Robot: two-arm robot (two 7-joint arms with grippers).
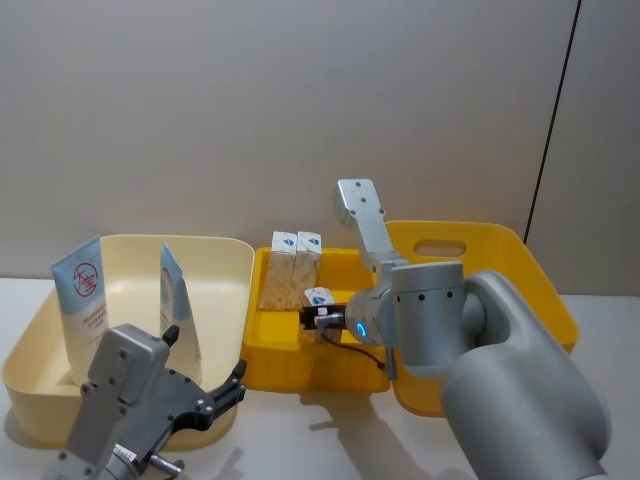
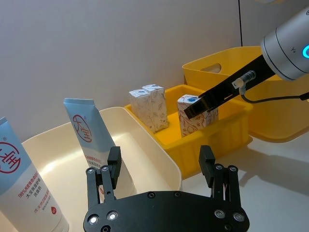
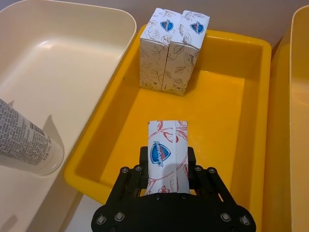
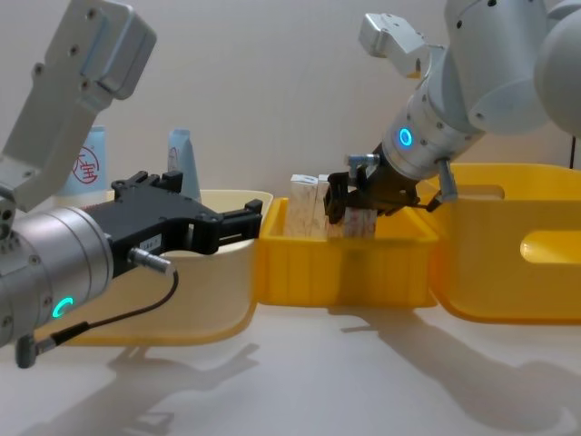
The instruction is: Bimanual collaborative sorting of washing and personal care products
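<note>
The sorting is being judged as nearly finished. The tube with the red round logo (image 1: 85,295) and a second tube (image 1: 178,295) are being kept upright in the cream bin (image 1: 220,270). Two speckled cartons (image 3: 174,48) are being kept upright and touching each other at the far end of the small yellow bin (image 3: 231,101). The red-marked carton (image 3: 166,147) is being gripped at its sides by the right tool (image 3: 166,157). It is being held within that bin, nearer than the pair and apart from it; whether it is resting on the bin's floor cannot be told. Its release is being taken as the step left. The left tool (image 2: 160,159) is being held spread and empty over the near right corner of the cream bin, near the second tube.

The bins are being carried edge to edge by a pale, smooth counter (image 4: 318,381), with the large yellow bin (image 1: 490,250) placed on the right and partly being hidden by the right arm. Soft shadows are being cast on the counter. The scene is being backed by a plain greyish wall (image 1: 250,100), which is being crossed by a thin dark line (image 1: 550,130).
</note>
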